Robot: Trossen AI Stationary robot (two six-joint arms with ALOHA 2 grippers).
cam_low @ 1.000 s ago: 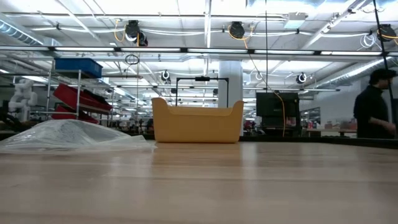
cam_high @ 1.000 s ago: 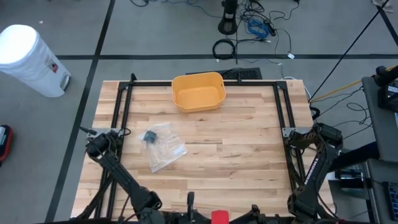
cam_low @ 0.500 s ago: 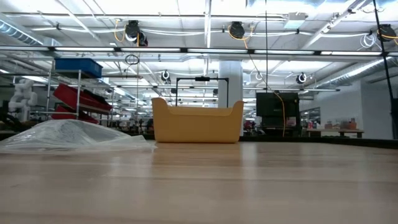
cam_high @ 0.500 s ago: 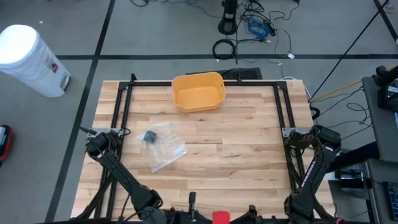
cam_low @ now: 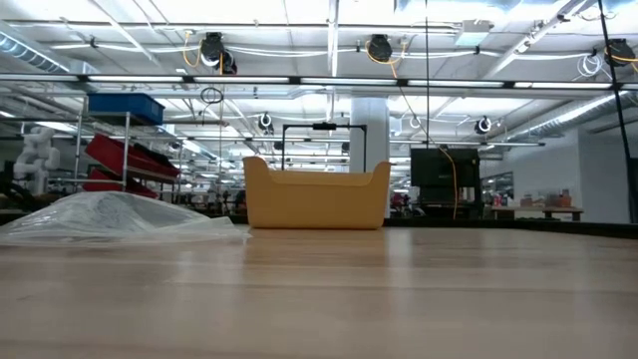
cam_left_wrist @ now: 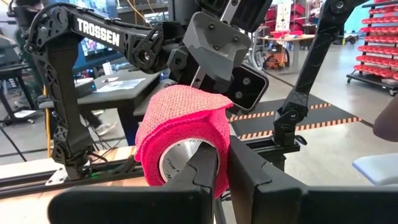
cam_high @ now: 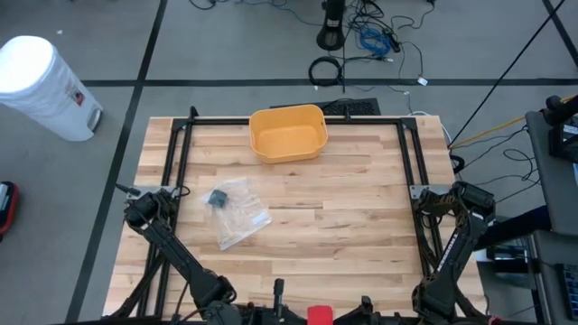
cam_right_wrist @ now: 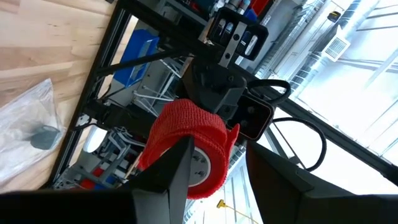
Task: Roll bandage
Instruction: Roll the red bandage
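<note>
Rolling is being carried on off the table's 6 o'clock edge, where the pink bandage roll (cam_left_wrist: 181, 140) is being pinched by the left gripper (cam_left_wrist: 222, 163) and straddled by the right gripper's (cam_right_wrist: 214, 155) wider jaws, a loose flap being left unwound.

High view looks straight down on the whole surface (cam_high: 343, 217). Low view sits at surface level, facing the room; both share the yellow bin (cam_high: 287, 132).

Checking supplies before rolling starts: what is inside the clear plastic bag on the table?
Inside the clear plastic bag a small dark object shows near one end. The rest looks like crinkled plastic only; anything under the folds is hidden.
</note>
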